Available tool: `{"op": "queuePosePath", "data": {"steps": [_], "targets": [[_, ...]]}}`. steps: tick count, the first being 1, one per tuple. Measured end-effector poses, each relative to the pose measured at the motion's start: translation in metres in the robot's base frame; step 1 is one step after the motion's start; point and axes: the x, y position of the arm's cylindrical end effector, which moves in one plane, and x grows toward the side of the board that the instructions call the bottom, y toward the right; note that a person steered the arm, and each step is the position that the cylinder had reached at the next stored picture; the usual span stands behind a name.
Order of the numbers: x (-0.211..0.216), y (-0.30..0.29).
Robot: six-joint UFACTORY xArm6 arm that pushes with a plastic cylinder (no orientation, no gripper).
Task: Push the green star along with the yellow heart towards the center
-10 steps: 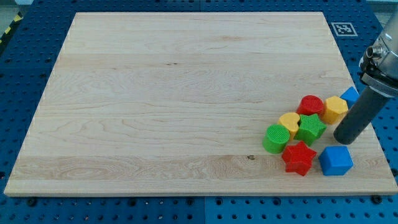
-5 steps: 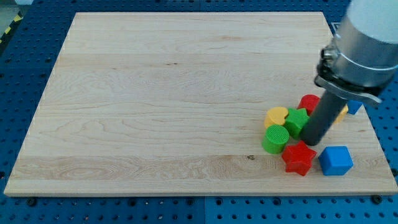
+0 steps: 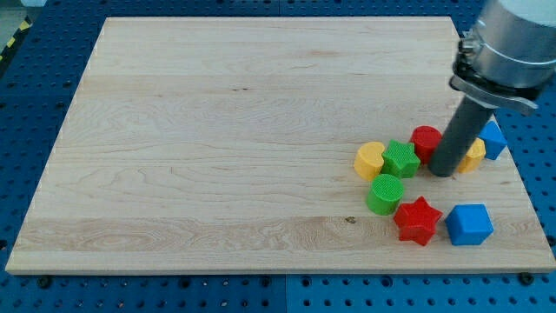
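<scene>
The green star (image 3: 400, 159) lies at the board's lower right, touching the yellow heart (image 3: 369, 160) on its left. My tip (image 3: 442, 171) is down on the board a short way to the view's right of the star, with a small gap between them. A red cylinder (image 3: 425, 140) sits just up and left of the rod. A yellow block (image 3: 473, 156) is partly hidden behind the rod.
A green cylinder (image 3: 385, 194) sits below the star. A red star (image 3: 417, 220) and a blue cube (image 3: 469, 224) lie near the board's bottom edge. Another blue block (image 3: 494, 139) sits near the board's right edge (image 3: 512, 165).
The rod swept left into the cluster, then drew back slightly up and right. The green star and yellow heart slid left and up, away from the green cylinder and red star.
</scene>
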Motion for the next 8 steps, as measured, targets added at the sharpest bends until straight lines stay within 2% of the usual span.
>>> {"op": "queuePosePath", "data": {"steps": [2,3,4,6,8], "targets": [[-0.003,-0.033],[0.0,-0.003],[0.013,0.004],[0.019,-0.034],[-0.005,-0.047]]}}
